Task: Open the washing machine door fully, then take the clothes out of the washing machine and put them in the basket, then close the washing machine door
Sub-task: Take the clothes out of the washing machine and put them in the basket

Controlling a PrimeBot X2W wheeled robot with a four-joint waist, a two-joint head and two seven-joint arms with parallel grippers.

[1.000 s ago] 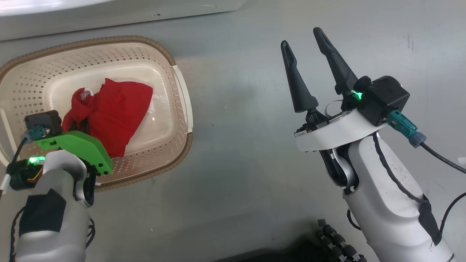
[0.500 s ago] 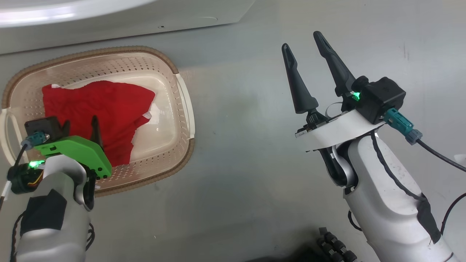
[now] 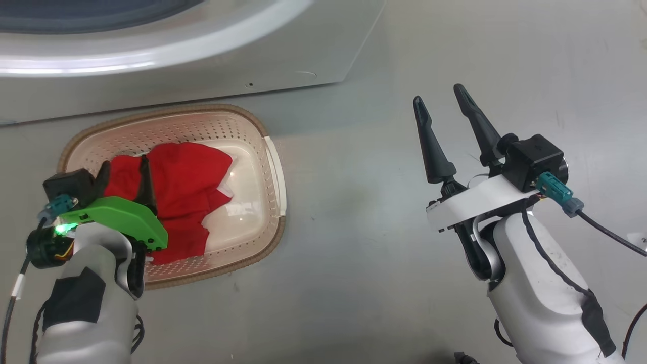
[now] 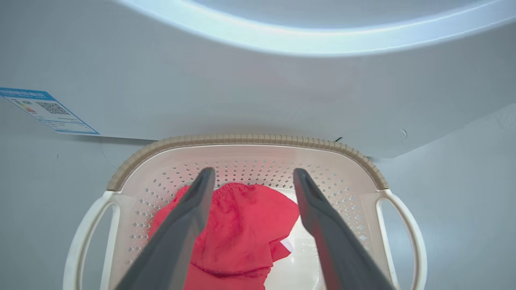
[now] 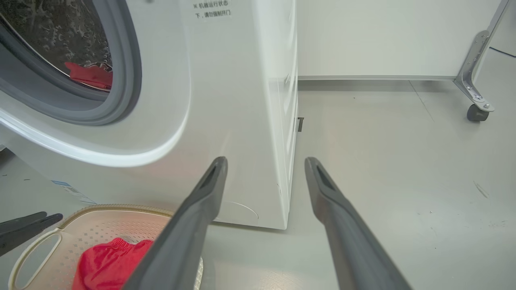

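While the clothes (image 3: 187, 177) lie crumpled in the basket (image 3: 202, 108), its long axis parallel to the front of the washing machine (image 3: 202, 65), left gripper (image 3: 125, 167) and right gripper (image 3: 438, 96) stand wide apart, empty.

Red clothes (image 3: 184, 184) in cream (brown-rimmed) perforated basket (image 3: 202, 129).

Cream perforated plastic basket (image 3: 212, 134) on grey floor (image 3: 354, 227), before white front-loading washing machine (image 3: 202, 65). Red fabric jersey (image 3: 187, 172) lies in basket; more red cloth (image 5: 90, 75) inside machine's steel drum (image 5: 60, 32).
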